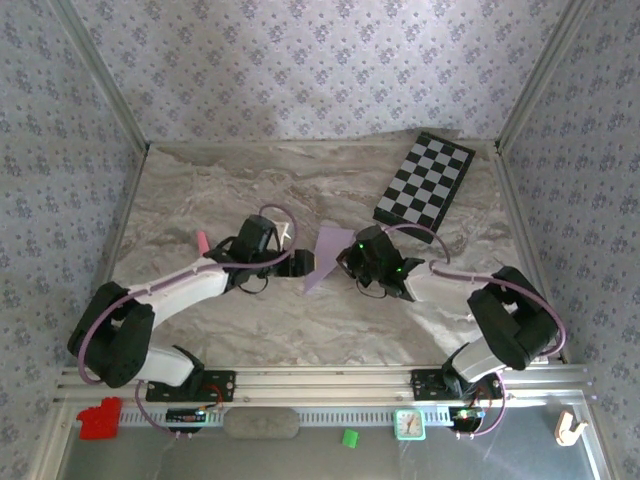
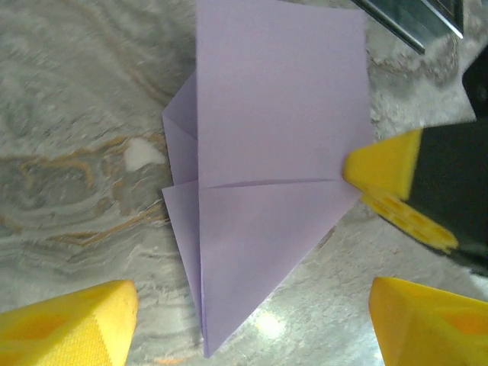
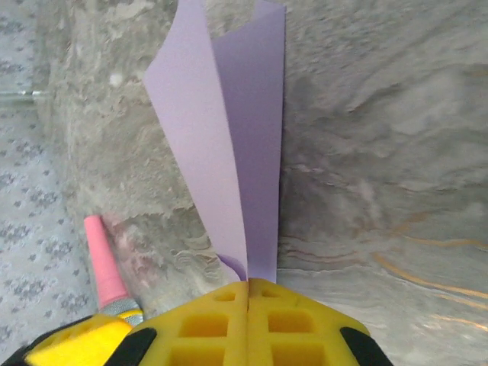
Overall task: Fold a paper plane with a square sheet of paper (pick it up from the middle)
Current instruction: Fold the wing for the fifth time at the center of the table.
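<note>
The left gripper (image 2: 252,324) hangs over the near tip of the paper (image 2: 274,114). Its 2 yellow fingers are spread wide, 1 to each side, and hold nothing. The right gripper (image 3: 248,288) has its fingers pressed together on the paper's right edge, where a crease ends, and 2 layers fan out beyond the pads. The paper sits in the middle of the table (image 1: 200,190) between the 2 grippers. It is partly folded into a long wedge with a small flap poking out at 1 side. Whether the pinched edge is off the surface I cannot tell.

It should handle as very light, thin and limp. Held at 1 corner it would likely sag or spring open at the creases, and a push would slide it on the smooth marble. The safest hold is probably a flat pinch across stacked layers near the centre crease, with the other gripper pressing the paper down. Hard squeezing would leave stray creases.

Farther out lie a pink pen (image 3: 103,263) and, at the far right, the board (image 1: 425,180).
</note>
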